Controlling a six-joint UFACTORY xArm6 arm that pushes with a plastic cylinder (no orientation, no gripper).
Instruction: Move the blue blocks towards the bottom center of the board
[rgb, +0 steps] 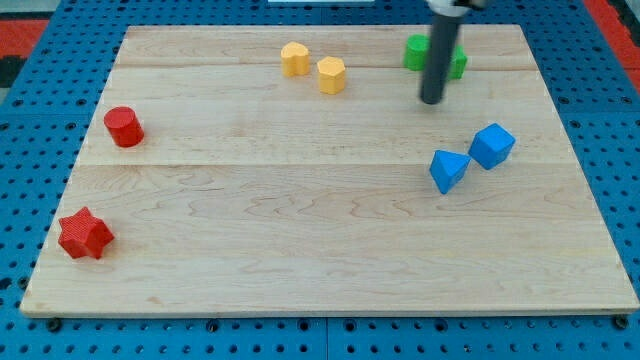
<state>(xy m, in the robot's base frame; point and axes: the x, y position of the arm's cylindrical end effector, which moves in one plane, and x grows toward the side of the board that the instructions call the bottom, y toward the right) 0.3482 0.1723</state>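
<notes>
Two blue blocks lie at the view's right, side by side: a blue triangular block (449, 170) and a blue cube-like block (492, 145) just up and to its right. The dark rod comes down from the view's top, and my tip (432, 100) rests on the wooden board (300, 220), above and slightly left of the blue triangular block, apart from both blue blocks.
A green block (416, 52) sits behind the rod near the top edge, partly hidden. Two yellow blocks (294, 58) (331, 74) lie at top centre. A red cylinder (124, 127) and a red star (84, 234) lie at the left. A blue pegboard surrounds the board.
</notes>
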